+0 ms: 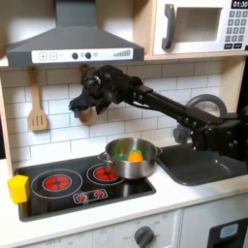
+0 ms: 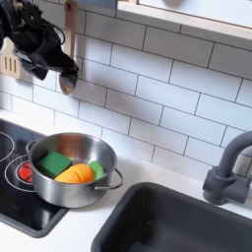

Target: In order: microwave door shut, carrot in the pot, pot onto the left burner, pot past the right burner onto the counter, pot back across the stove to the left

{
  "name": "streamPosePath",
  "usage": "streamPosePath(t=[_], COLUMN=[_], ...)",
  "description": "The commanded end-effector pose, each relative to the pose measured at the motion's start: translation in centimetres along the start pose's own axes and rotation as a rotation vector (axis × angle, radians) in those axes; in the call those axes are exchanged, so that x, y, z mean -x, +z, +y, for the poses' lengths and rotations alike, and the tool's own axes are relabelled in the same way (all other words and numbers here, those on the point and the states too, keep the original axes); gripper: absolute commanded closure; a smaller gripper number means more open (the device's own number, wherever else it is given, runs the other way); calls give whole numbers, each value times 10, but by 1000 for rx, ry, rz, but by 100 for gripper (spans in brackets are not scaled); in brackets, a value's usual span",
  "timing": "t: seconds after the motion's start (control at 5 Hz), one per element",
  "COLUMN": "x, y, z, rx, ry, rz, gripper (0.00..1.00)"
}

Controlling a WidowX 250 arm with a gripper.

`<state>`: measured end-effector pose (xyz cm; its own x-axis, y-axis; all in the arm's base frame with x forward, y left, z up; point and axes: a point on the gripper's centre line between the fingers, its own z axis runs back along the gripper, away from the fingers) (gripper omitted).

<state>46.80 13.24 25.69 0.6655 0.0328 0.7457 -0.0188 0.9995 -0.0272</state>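
Note:
The shiny pot stands at the stove's right end, partly over the right red ring. Inside it lies the orange carrot beside a green piece. In the second exterior view the pot holds the carrot and a green block. My gripper hangs high above the stove, up and left of the pot, in front of the tiled wall. Its fingers look open with nothing between them. My gripper shows at the second exterior view's upper left. The microwave door is shut. Pale counter surrounds the stove.
A yellow block sits at the stove's left edge. The dark sink and grey faucet lie right of the pot. A wooden spatula hangs on the wall under the range hood.

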Motion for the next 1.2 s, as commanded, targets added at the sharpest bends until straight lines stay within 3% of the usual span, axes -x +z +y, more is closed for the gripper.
streamPosePath(t=[0.0,0.4,1.0], x=[-5,-16,-17], y=[1,9,3], z=[0,1,3], rx=[4,1,-3], ry=[0,-2,-6], rz=[-23,-60,-62], gripper=[0,0,0])
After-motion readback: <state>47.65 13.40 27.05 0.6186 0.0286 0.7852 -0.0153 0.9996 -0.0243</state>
